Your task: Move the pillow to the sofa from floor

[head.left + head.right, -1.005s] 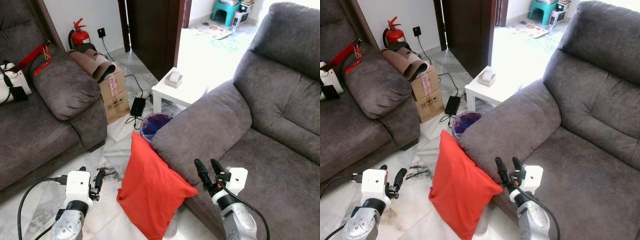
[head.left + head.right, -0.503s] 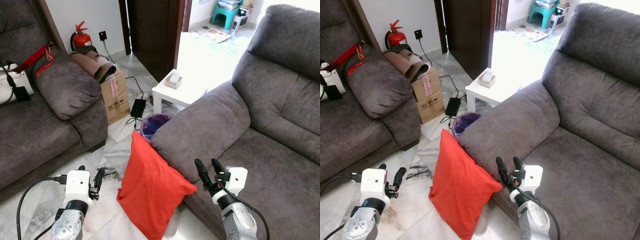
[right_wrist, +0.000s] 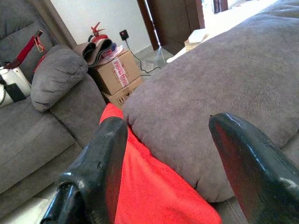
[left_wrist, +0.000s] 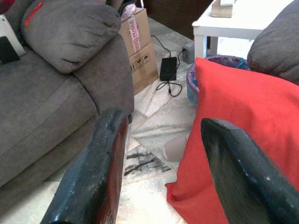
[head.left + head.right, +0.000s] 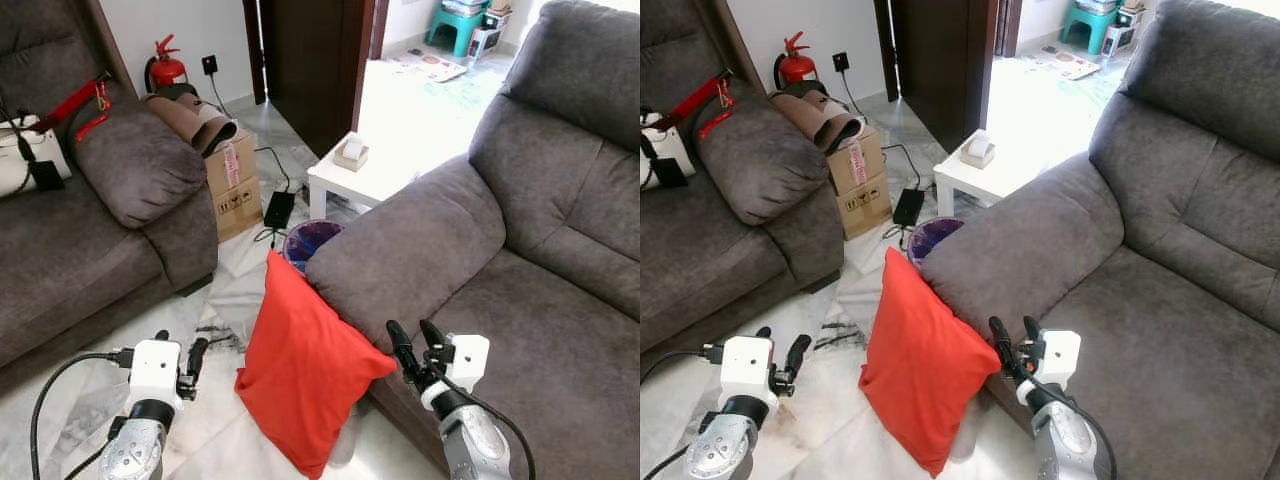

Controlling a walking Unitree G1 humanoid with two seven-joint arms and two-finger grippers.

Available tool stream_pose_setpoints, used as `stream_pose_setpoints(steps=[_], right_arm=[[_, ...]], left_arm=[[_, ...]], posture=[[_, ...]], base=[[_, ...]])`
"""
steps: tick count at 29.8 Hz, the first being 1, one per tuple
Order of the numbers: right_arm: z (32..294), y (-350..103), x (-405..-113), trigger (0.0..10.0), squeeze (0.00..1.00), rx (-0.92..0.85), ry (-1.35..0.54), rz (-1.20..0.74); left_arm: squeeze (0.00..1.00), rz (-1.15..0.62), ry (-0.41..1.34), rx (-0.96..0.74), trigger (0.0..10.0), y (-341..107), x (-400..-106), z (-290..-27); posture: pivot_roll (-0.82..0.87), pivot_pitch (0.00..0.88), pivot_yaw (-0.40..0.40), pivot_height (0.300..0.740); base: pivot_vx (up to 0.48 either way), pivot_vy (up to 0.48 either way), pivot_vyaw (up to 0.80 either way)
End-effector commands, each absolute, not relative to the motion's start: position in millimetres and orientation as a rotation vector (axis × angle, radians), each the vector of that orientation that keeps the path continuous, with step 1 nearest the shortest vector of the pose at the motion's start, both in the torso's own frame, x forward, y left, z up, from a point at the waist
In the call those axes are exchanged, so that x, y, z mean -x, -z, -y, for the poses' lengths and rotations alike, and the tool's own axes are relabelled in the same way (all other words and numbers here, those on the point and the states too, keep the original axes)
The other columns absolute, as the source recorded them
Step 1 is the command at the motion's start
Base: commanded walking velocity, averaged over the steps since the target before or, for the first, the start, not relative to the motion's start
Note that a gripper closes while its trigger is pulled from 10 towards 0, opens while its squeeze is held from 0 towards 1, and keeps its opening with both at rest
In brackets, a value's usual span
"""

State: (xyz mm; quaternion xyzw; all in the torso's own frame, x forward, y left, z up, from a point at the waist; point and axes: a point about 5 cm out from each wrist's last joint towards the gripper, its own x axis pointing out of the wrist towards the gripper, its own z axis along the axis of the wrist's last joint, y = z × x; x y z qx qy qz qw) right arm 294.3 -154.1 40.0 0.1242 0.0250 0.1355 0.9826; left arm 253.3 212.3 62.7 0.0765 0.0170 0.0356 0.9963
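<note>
A red pillow (image 5: 305,365) stands on the marble floor, leaning against the armrest (image 5: 410,250) of the grey sofa (image 5: 560,290) on the right. My left gripper (image 5: 178,352) is open, low over the floor to the pillow's left, a short way from it. Just past the pillow's right corner, my right gripper (image 5: 417,345) is open at the sofa's front edge. The left wrist view has the pillow (image 4: 243,126) on the right, behind the right finger. In the right wrist view the pillow (image 3: 149,186) lies under the armrest (image 3: 219,107).
A second grey sofa (image 5: 80,230) with a cushion and a bag stands at the left. Between the sofas are a cardboard box (image 5: 232,180), a power adapter with cable (image 5: 279,209), a purple bin (image 5: 312,240) and a white side table (image 5: 365,175). A fire extinguisher (image 5: 165,68) stands by the wall.
The whole picture has shifted slightly, so the camera has moved. Both grippers stay open and keep their places beside the pillow.
</note>
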Motion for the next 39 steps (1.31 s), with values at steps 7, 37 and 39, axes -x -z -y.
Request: stream_pose_setpoints(steps=[7,37,39], right_arm=[[155.7,-37.7,-293.6,10.0,0.00,-0.243,-0.262,-0.061],[153.6,-31.6,-296.3,10.0,0.00,-0.217,-0.250,-0.132],[153.2,-32.3,-296.3,10.0,0.00,-0.214,-0.255,-0.124]], left_arm=[[0.00,-0.067,-0.054,-0.134,10.0,-57.6,-249.2,-210.6],[0.00,-0.054,-0.038,-0.089,10.0,-57.8,-245.0,-206.6],[0.00,-0.055,-0.037,-0.091,10.0,-57.8,-244.9,-206.4]], posture=[[0.07,0.172,0.008,0.660],[0.08,0.192,-0.002,0.645],[0.08,0.193,-0.003,0.635]], base=[[0.000,0.000,0.00],[0.000,0.000,0.00],[0.000,0.000,0.00]])
